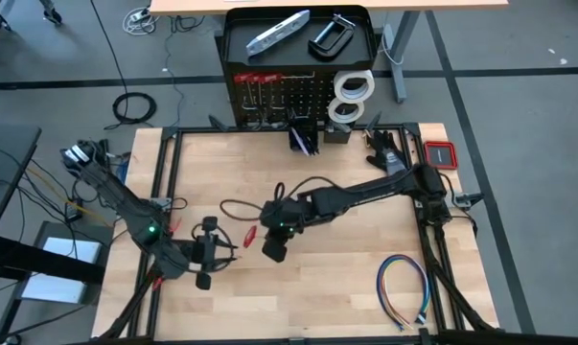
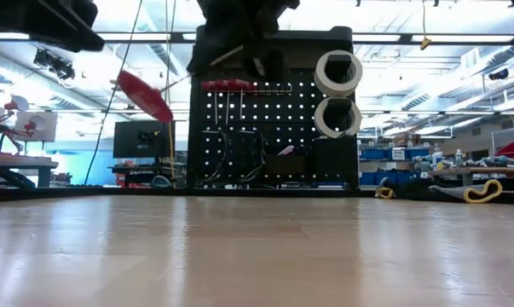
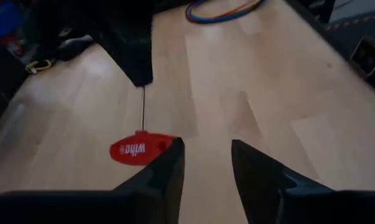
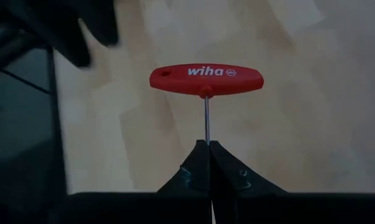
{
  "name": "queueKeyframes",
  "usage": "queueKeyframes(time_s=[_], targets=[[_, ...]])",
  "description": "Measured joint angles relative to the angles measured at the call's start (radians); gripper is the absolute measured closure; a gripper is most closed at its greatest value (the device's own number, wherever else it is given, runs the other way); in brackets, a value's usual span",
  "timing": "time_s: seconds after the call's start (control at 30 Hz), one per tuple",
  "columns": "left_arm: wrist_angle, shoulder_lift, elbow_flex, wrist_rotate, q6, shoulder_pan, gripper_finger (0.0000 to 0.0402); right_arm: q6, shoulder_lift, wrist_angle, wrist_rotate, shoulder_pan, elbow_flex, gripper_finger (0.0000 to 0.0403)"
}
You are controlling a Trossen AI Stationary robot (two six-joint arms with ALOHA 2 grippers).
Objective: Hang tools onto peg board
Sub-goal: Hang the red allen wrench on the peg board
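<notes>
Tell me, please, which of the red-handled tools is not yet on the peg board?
The red T-handle key pinched by its shaft in the right gripper above the table; the other red-handled tools already hang on the peg board.

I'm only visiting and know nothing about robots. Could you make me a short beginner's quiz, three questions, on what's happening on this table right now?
1. True or false: the right gripper is shut on the thin metal shaft of the red T-handle tool.
2. Which best describes the left gripper? A) open and empty, close to the red handle B) clamped on a tape roll C) hanging a tool on the board
3. Fill in: the two white tape rolls hang on the ___ side of the peg board, seen from above.

Key: 1 true; 2 A; 3 right.
</notes>
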Motion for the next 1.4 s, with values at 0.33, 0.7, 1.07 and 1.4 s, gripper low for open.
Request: queueKeyframes(time_s=[0.33, 0.7, 1.07, 1.4], targets=[[0.120, 0.187, 0.000, -0.143, 0.096, 0.031, 0.0197, 0.060, -0.006, 0.009, -0.138, -0.024, 0.002, 0.0396], [0.253, 0.265, 0.000, -0.147, 0.094, 0.080, 0.0166, 0.062, -0.006, 0.088, -0.164, -0.022, 0.002, 0.0396], [0.283, 0.264, 0.000, -0.155, 0.025, 0.085, 0.0262, 0.070, -0.006, 0.130, -0.171, -0.011, 0.002, 0.0396], [0.271, 0.258, 0.009, -0.112, 0.001, 0.085, 0.0349, -0.008, -0.015, 0.110, -0.162, 0.023, 0.036, 0.0371]])
